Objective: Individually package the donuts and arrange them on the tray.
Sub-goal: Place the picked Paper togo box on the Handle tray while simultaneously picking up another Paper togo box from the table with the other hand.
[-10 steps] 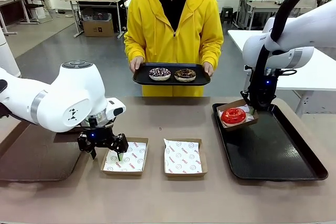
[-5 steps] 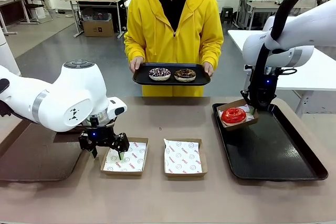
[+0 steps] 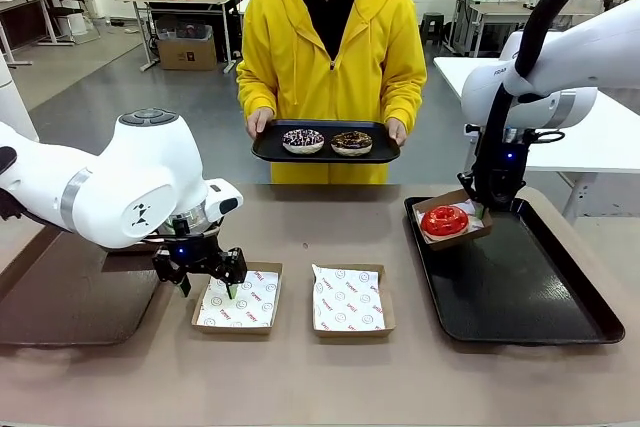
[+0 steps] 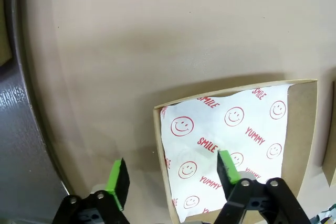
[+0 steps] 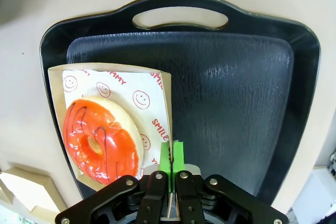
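Red donut (image 3: 444,220), black tray (image 3: 540,317), brown table (image 3: 300,377), grey floor (image 3: 120,97)

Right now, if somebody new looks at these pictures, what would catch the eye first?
The person in a bright yellow hoodie at the far side, holding a small tray with two donuts. Next, the glossy red donut in a cardboard box over the big black tray at right, the right pincer shut on that box. The left pincer hangs open over an empty lined box.

The paper-lined box (image 4: 302,129) runs off the bottom edge, partly hidden behind the left fingers (image 4: 227,166)
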`<state>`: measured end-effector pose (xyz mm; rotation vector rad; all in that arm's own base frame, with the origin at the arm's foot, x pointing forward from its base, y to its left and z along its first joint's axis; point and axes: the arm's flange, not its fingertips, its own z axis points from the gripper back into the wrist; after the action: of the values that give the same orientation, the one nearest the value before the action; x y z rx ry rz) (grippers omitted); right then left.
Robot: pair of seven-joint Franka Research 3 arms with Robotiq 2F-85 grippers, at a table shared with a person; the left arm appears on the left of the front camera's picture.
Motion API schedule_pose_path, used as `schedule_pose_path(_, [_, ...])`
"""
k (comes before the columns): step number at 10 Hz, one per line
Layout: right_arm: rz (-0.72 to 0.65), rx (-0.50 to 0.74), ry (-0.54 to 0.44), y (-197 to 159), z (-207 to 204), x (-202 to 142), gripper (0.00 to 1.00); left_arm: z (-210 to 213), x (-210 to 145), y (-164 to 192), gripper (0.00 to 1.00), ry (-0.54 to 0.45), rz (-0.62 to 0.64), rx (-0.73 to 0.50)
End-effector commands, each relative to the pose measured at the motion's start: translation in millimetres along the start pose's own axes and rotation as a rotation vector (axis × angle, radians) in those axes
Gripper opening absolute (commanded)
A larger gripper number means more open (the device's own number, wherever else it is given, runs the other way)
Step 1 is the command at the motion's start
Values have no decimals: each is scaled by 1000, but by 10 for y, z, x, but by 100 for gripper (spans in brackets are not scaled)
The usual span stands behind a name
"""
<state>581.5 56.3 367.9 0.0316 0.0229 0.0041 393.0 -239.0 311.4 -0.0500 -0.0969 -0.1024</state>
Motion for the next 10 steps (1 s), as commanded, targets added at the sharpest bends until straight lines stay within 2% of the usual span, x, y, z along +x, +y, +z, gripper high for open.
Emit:
schedule_pose_path(1, [34,28,5,15,-3,41,0,4,-2,-78,40,-8,30,3])
schedule_pose_path(2, [36,28,4,14,-3,43,0,24,0,-81,0,-11,30,2])
schedule_pose_path(3, [37,30,0,17,-2,49,0,54,2,-81,25,-15,32,-2])
schedule_pose_path(4, [38,32,-1,17,0,56,0,70,7,-86,0,-19,34,-3])
schedule_pose_path(5, [38,34,0,17,-4,60,0,72,11,-94,5,-18,36,-3])
schedule_pose_path(6, [25,45,10,19,-12,59,0,67,15,-108,0,-16,39,-4])
schedule_pose_path(7, [26,53,11,13,-10,62,61,64,15,-121,0,-14,39,-5])
schedule_pose_path(8, [28,53,10,12,-12,62,61,61,18,-124,0,-12,40,-5])
schedule_pose_path(9, [31,54,10,15,-11,61,100,65,17,-129,0,-11,39,-3])
schedule_pose_path(10, [33,53,11,16,-13,60,63,69,14,-131,0,-12,39,-2])
